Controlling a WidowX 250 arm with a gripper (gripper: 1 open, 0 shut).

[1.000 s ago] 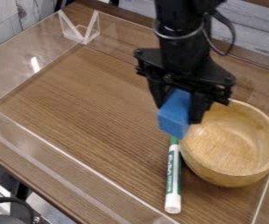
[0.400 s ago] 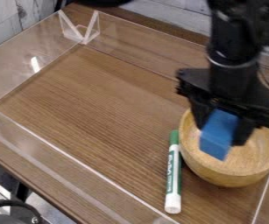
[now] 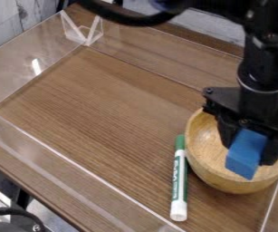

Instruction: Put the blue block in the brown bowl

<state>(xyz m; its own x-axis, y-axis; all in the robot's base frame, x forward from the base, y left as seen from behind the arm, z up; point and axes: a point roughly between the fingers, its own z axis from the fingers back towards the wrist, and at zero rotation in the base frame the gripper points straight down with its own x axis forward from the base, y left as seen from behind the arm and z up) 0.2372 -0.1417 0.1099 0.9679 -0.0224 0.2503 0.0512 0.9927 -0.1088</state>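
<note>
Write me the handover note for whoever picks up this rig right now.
Claw: shut on the blue block, holding it over the brown bowl.
Block: inside the bowl's outline as the camera sees it; its height above the bottom can't be told from this view.
Bowl: upright, right of the green-and-white marker pen in the picture.
Done: block picked up and brought to the bowl.
Left: lower if needed, open the claw, back the arm away.
</note>
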